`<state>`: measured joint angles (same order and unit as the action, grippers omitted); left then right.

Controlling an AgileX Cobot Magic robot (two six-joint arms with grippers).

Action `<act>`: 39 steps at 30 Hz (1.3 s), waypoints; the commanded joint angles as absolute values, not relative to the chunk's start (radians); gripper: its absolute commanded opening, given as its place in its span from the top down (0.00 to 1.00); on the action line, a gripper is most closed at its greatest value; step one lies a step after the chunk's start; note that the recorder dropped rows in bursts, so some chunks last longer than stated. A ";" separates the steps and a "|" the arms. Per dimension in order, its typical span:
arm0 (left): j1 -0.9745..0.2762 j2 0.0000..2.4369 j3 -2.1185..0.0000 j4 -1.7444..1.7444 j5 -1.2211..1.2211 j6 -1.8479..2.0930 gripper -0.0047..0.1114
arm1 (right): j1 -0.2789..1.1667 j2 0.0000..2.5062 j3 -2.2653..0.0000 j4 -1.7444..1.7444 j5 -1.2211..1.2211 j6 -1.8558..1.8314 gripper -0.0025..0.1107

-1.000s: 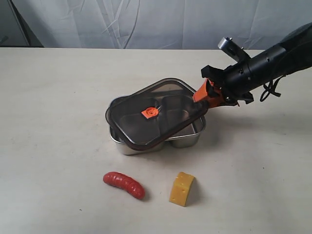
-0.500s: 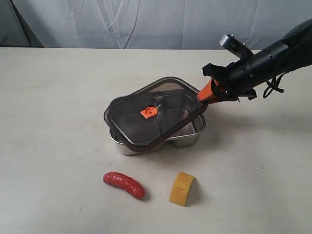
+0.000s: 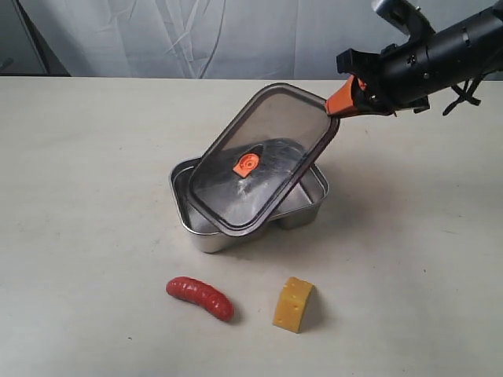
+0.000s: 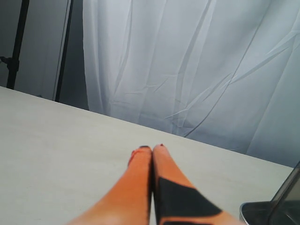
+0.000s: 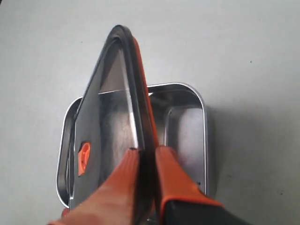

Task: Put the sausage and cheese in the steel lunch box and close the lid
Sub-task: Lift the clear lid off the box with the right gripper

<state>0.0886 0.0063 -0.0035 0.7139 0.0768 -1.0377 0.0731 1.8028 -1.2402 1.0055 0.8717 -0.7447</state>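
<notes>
My right gripper (image 3: 339,102) (image 5: 146,150) is shut on one edge of the dark translucent lid (image 3: 263,157) (image 5: 112,98) and holds it tilted up above the steel lunch box (image 3: 204,237) (image 5: 199,103). The lid's low end hangs near the box's front rim; whether it touches I cannot tell. The lid's orange valve (image 3: 246,164) (image 5: 84,157) faces the exterior camera. The red sausage (image 3: 200,297) and the yellow cheese (image 3: 293,304) lie on the table in front of the box. My left gripper (image 4: 152,149) is shut on nothing, above bare table, and is outside the exterior view.
A white curtain (image 3: 236,35) hangs behind the table's far edge. A corner of the lunch box (image 4: 255,212) and the lid's edge (image 4: 286,192) show at the border of the left wrist view.
My right gripper has risen with the lid. The lid has swung from lying nearly flat on the box to a steep tilt, uncovering the box's rear part.
</notes>
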 commanded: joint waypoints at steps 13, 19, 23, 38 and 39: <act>0.077 0.000 0.000 0.720 0.076 -1.036 0.96 | 0.071 1.525 -1.244 1.004 0.655 -0.796 0.99; 0.077 0.000 0.000 0.720 0.076 -1.036 0.96 | 0.071 1.413 -1.244 0.807 0.563 -0.796 0.99; 0.077 0.000 0.000 0.720 0.076 -1.036 0.96 | 0.071 1.341 -1.244 0.490 0.550 -0.794 0.99; 0.077 0.000 0.000 0.720 0.076 -1.036 0.96 | 0.174 1.378 -1.083 -0.037 0.873 -0.650 0.99; 0.077 0.000 0.000 0.720 0.076 -1.036 0.96 | 0.191 1.391 -1.063 -0.037 0.869 -0.650 0.99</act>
